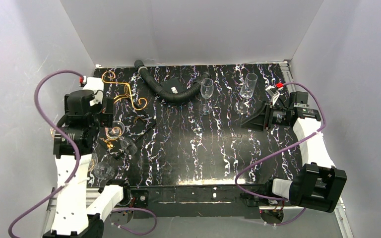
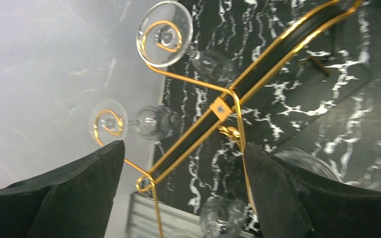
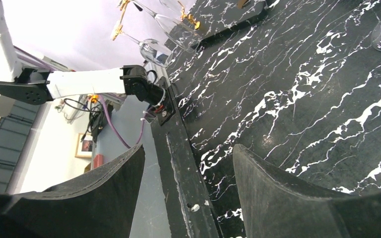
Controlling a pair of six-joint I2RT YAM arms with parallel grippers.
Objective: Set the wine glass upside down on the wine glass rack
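left wrist: two glasses (image 2: 154, 121) hang on rack (image 2: 222, 108) scrolls, indistinct in top external | both jaws open

Wine glass rack (image 2: 222, 108): thin gold wire frame along a dark bar, with arms ending in spiral scrolls. You will find it at the table's left side.
Wine glass (image 2: 164, 33): clear, stemmed, hung bowl-down, foot resting on a scroll.
Second wine glass (image 2: 108, 122): same, on the neighbouring scroll.
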